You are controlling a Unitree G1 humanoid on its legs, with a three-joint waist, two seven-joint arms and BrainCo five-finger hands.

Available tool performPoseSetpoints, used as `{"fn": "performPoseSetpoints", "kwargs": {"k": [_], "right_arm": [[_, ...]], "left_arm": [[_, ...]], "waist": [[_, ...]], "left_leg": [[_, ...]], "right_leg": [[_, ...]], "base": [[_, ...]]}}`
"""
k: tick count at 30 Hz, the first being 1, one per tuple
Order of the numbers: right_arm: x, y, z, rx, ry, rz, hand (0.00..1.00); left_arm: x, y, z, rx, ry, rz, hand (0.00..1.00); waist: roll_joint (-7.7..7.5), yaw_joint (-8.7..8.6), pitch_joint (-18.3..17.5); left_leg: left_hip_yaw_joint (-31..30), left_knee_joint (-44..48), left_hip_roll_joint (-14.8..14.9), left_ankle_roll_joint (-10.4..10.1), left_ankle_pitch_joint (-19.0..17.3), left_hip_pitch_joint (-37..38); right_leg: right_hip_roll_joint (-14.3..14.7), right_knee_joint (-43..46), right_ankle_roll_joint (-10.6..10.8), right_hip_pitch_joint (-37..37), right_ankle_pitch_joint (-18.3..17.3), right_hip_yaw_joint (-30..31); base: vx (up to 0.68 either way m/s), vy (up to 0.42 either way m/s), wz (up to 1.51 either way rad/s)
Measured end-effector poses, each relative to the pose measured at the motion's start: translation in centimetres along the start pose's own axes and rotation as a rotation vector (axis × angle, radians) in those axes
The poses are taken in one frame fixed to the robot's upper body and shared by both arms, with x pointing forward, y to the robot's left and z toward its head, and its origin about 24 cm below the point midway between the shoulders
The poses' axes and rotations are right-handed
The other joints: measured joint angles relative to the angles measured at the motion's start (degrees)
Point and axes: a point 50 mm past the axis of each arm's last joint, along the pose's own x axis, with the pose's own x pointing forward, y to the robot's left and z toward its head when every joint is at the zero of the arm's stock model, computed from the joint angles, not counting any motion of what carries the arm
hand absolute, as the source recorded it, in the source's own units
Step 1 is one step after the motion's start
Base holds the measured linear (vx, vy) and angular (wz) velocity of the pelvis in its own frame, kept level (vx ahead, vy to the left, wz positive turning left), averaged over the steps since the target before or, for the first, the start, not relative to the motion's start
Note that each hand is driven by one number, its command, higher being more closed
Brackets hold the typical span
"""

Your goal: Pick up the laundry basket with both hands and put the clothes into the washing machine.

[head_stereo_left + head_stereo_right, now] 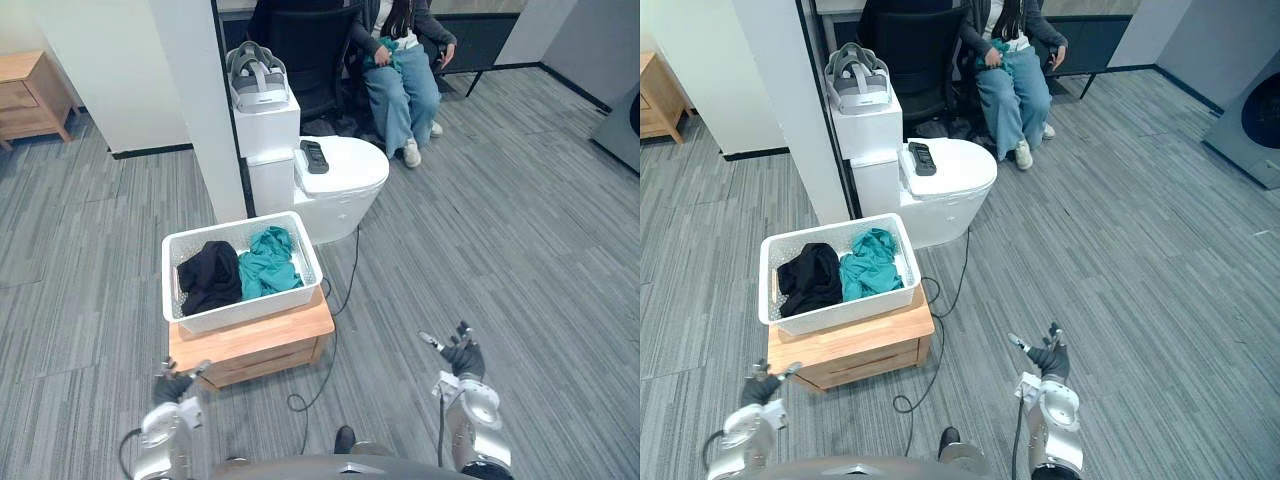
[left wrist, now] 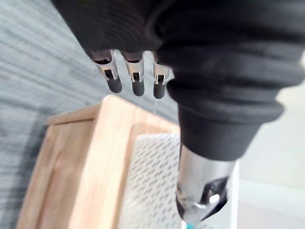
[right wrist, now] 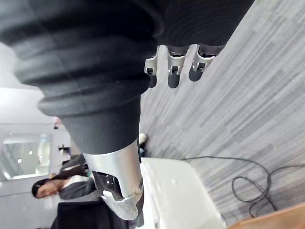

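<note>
**Basket rests on the wooden stand; both hands are spread and empty**

The white perforated laundry basket is seen on a low wooden stand, on the grey plank floor ahead of the robot and towards its left. Two garments are held in it side by side: a black garment on the left and a teal garment on the right.

The left hand is placed low, near the stand's front left corner and apart from the basket. Its fingers are stretched out straight and nothing is gripped. The right hand is held over the floor, well apart from the basket on its right. Its fingers are likewise extended and nothing is clasped.

Behind the basket a white rounded unit is found with a dark remote on top, beside a white box on which a headset is laid. A seated person is seen farther back. A grey machine with a round door is seen at the far right.
</note>
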Motion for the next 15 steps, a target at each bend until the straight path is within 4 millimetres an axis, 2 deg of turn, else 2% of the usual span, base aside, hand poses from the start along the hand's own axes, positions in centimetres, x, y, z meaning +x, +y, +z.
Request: {"fn": "performPoseSetpoints", "kwargs": {"k": [3,6,8,9,10,11,15], "right_arm": [[0.4,0.2,1.7,-0.036,-0.07,0.031,0.0],[1.8,0.7,4.4,-0.075,-0.155,0.082,0.0],[3.4,1.7,7.8,-0.128,-0.259,0.15,0.0],[4.5,3.1,11.3,-0.173,-0.362,0.206,0.0],[4.7,3.3,11.9,-0.18,-0.379,0.217,0.0],[5.2,4.2,13.9,-0.2,-0.435,0.248,0.0],[6.3,6.9,17.7,-0.24,-0.498,0.346,0.0]], "left_arm": [[0.5,1.3,2.1,0.002,-0.074,0.033,0.0],[1.2,2.2,4.6,0.005,-0.155,0.06,0.0],[2.1,2.4,7.3,0.03,-0.233,0.07,0.0],[2.7,2.4,9.7,0.047,-0.299,0.077,0.0],[2.8,2.3,10.2,0.049,-0.31,0.077,0.0],[3.1,2.0,11.7,0.05,-0.352,0.071,0.0],[4.3,0.7,15.3,0.052,-0.42,0.047,0.0]], "waist": [[0.9,0.08,0.6],[2.04,0.22,1.3],[2.29,0.14,2.6],[2.16,0.18,2.9],[2.16,0.17,3.0],[2.12,0.14,4.2],[1.9,-0.12,6.8]], "left_leg": [[0.0,0.4,-1.0,0.2,0.2,-1.3],[0.0,1.0,-1.7,0.2,0.2,-2.4],[0.4,1.3,-1.8,0.2,0.2,-3.1],[1.5,2.1,-1.8,0.3,0.3,-5.0],[1.7,2.1,-1.9,0.4,0.3,-5.4],[2.3,2.4,-1.9,0.5,0.4,-5.9],[3.1,4.3,-1.7,0.5,0.4,-8.3]], "right_leg": [[-0.7,-1.5,0.3,-0.9,1.5,0.0],[-1.3,-3.2,0.3,-0.8,2.9,0.1],[-1.3,-4.1,0.1,-1.4,4.0,0.7],[-1.2,-4.1,-0.2,-3.8,5.0,1.9],[-1.2,-4.2,-0.2,-4.2,5.2,2.2],[-1.2,-4.3,-0.3,-4.9,5.9,2.9],[-1.1,-4.5,-0.7,-7.0,7.3,4.1]], "base": [[0.0,0.033,0.03],[-0.01,0.026,0.01],[-0.09,-0.002,-0.19],[-0.11,-0.015,-0.29],[-0.12,-0.024,-0.36],[-0.06,-0.018,-0.17],[-0.13,-0.036,-0.15]]}}
